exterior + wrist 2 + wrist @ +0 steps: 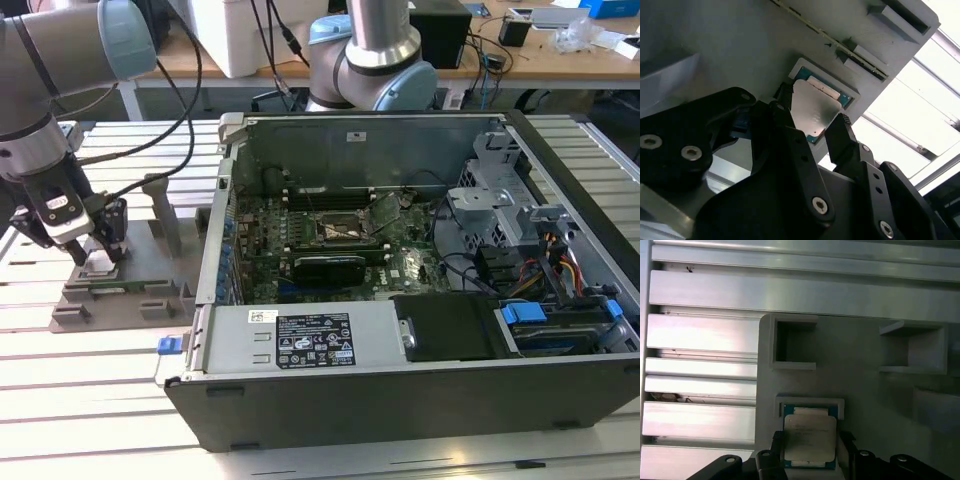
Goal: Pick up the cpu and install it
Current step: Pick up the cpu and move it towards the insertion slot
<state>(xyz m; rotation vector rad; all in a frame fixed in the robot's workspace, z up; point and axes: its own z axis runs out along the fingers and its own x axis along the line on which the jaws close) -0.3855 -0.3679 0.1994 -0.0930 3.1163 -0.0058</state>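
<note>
- At the holder tray (865, 405), the gripper (812, 109) is reaching down with its fingers (840, 132) parted narrowly. One is standing at each of two opposite edges of the cpu (809, 437), and whether they are touching it is not clear.
- The cpu is lying flat, metal plate up, in a shallow framed pocket (810, 401) of the tray. The frame is probably holding the chip square, so that the fingers are meeting its sides and not its face.
- Straddling the chip by its edges is, as a judgement, sparing the underside and leaving the top plate free.
- Two deeper pockets (795, 342) are opening further along the tray, well apart from the chip.
- In the exterior view the arm (50, 60) is bending down over the tray at that view's left.
- The tray is sitting just beside the open computer case (400, 390), probably so that the chip is waiting within reach of the board.
- Inside the case the motherboard (270, 265) is lying face up, with the socket (345, 232) showing near its middle.
- Tray and case are both resting on a table (90, 400) of aluminium slats.
- Beyond the case a second arm's base (370, 60) is standing, and a wooden bench (540, 50) behind it is carrying cables and small gear.
</note>
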